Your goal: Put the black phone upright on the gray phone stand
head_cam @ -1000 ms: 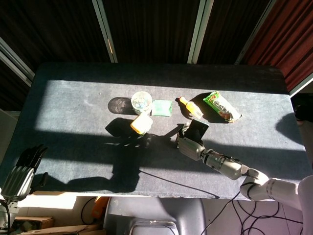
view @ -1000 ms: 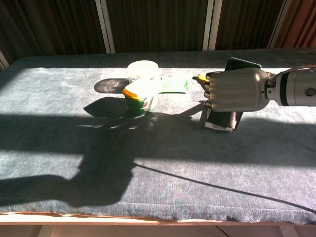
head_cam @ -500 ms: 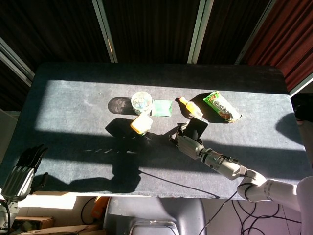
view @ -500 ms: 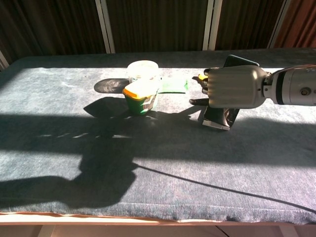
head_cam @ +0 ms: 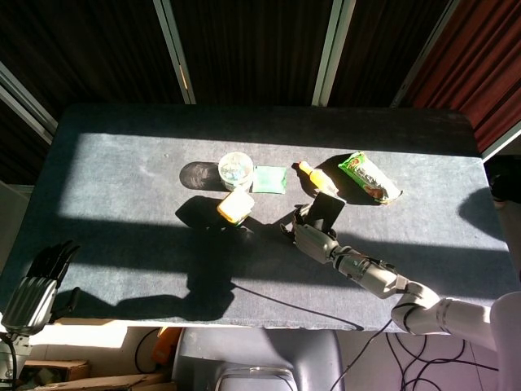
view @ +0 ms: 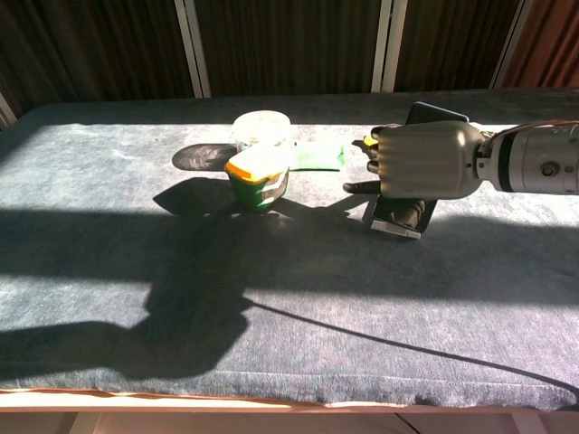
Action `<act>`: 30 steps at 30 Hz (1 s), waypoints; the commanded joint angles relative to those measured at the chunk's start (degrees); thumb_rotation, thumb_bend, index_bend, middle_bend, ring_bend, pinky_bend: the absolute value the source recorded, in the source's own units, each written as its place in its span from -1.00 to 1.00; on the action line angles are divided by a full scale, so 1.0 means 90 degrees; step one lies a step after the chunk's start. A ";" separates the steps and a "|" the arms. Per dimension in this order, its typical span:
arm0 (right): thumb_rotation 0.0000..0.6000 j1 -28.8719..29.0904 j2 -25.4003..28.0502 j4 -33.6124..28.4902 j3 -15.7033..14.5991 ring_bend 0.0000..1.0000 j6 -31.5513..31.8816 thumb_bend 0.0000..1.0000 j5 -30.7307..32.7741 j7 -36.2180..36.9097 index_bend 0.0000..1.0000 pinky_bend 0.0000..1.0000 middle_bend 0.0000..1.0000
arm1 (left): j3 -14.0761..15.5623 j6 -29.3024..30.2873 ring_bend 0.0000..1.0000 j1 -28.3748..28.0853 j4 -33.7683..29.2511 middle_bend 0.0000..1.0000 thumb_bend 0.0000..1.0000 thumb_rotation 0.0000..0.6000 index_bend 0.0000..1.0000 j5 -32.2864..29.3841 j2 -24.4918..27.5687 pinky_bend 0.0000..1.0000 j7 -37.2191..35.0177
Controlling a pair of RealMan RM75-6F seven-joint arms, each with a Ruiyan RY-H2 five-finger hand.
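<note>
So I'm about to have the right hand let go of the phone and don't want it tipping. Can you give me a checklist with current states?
1. Phone standing on stand: ok, it leans back.
2. Phone seated in the stand's lip: cannot tell, right hand hides it.
3. Stand flat on table: cannot tell.
4. Yellow bottle right behind phone: not ok, close.
5. Left hand away at table edge: ok.

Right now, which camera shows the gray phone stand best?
The chest view: the gray phone stand's base edge shows below the right robot hand. In the head view the hand and black phone cover it.
</note>
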 commanded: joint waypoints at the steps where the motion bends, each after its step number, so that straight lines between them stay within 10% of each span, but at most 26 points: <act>1: 1.00 0.0012 0.0006 -0.0025 -0.0003 -0.15 -0.0003 -0.17 0.0033 -0.0046 -0.73 0.01 -0.09 | -0.0003 -0.0005 -1.00 -0.0002 0.0005 -1.00 -0.08 1.00 -1.00 -0.0005 0.0000 -0.86 -0.0006; 23: 1.00 -0.0129 0.0204 -0.0562 0.0015 -0.53 0.0565 -0.56 0.0082 0.0229 -1.00 -0.23 -0.47 | 0.0007 -0.0008 -1.00 -0.0002 0.0007 -1.00 -0.08 1.00 -1.00 0.0007 0.0004 -0.86 -0.0021; 30: 1.00 -0.0722 0.0543 -0.1438 0.0042 -0.63 0.1785 -0.62 -0.0093 0.0997 -1.00 -0.30 -0.57 | 0.0003 0.0033 -1.00 0.0013 0.0004 -1.00 -0.08 1.00 -1.00 0.0015 0.0015 -0.86 -0.0031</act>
